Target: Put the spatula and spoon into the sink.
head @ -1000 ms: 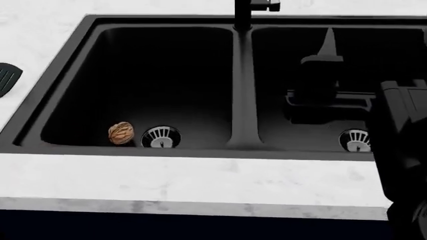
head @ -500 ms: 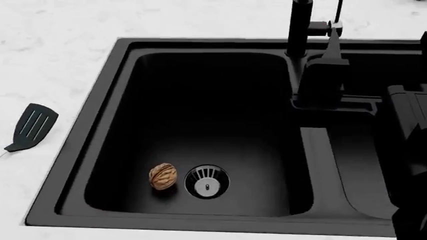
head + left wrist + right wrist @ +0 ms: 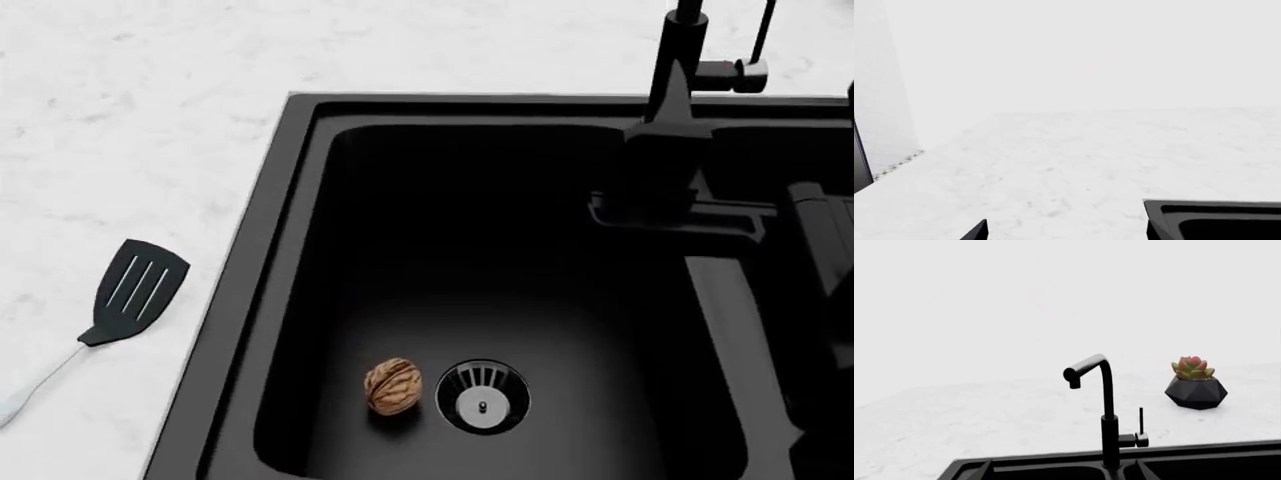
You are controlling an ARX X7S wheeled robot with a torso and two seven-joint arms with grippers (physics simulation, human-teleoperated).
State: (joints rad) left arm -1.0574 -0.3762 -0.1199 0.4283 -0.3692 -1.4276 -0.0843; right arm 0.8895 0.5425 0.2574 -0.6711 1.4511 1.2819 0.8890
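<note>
One of the two utensils is visible: the spatula (image 3: 127, 292), flat slotted black head and thin white handle, lies on the speckled marble countertop (image 3: 120, 120) just beside the matte black sink (image 3: 287, 250), waiting for pickup. Spoon's nowhere in view, just a wrinkly walnut (image 3: 394, 386) beside the round drain strainer (image 3: 482, 397). Can't tell whether either claw is spread or pressed together.

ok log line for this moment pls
spatula: on counter, beside sink | spoon: not in view | walnut: in basin near drain | left end effector: open
</note>
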